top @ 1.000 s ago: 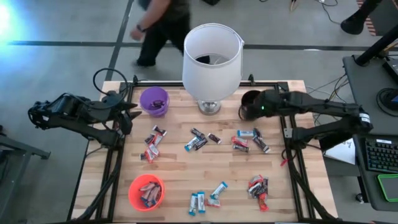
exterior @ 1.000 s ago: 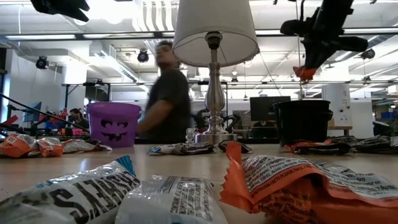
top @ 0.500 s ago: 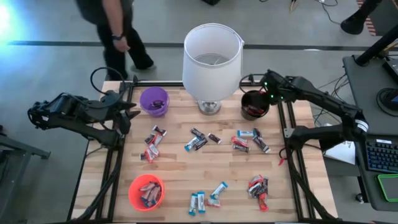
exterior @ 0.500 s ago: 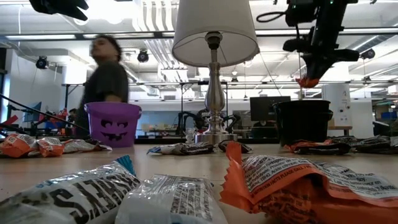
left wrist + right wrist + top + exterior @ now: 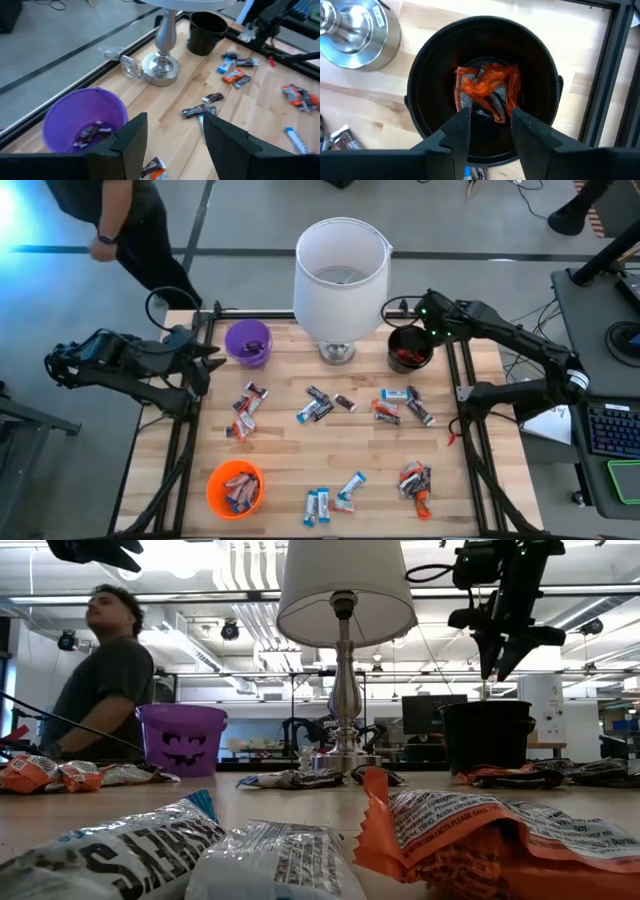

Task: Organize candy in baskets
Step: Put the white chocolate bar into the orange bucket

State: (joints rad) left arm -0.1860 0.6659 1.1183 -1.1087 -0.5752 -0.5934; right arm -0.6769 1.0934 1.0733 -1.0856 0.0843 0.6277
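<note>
red candy [image 5: 487, 92] now down in black basket [image 5: 427, 85], below parted, empty right jaws

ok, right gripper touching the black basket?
Apart. In the low view the right gripper hangs above the black basket, with background showing between fingertips and rim. The right wrist view looks down on red-wrapped candy inside.
</note>
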